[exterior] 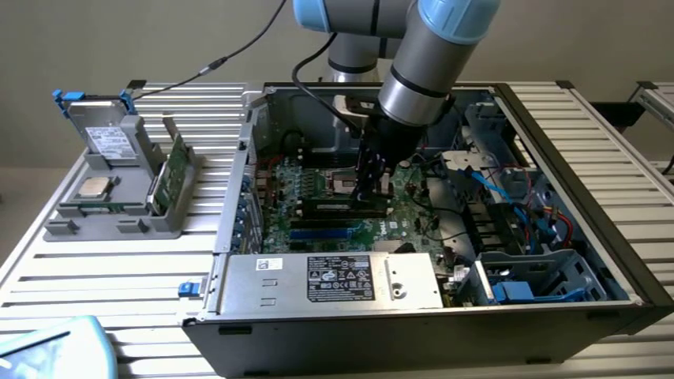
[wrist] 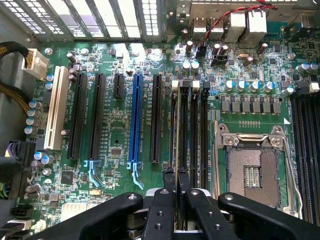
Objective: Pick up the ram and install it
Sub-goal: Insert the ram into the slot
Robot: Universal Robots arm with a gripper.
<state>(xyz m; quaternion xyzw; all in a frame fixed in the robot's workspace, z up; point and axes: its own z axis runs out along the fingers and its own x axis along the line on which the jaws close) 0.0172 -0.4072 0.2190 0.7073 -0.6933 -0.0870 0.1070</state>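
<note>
Inside the open case [exterior: 421, 339], the tool [exterior: 368, 188] stood low over the motherboard [exterior: 279, 213], its fingers [wrist: 169, 182] pointing down at a slight tilt. The jaws were closed to a narrow gap and gripped the ram [wrist: 175, 130] by its two faces. The ram stood on edge directly beneath the tool, running lengthwise along a memory slot [wrist: 184, 130]. Whether it was seated in that slot or held just above it could not be told. Just beside the tool on one side lay the open processor socket [wrist: 250, 170]. On the other side, a little further off, ran a blue slot [wrist: 134, 120]. Well apart from the tool, outside the case, a grey tray [exterior: 106, 225] rested on the desk [exterior: 63, 276]. The tray held a green card [exterior: 169, 178] and a silver chip [exterior: 95, 187].
</note>
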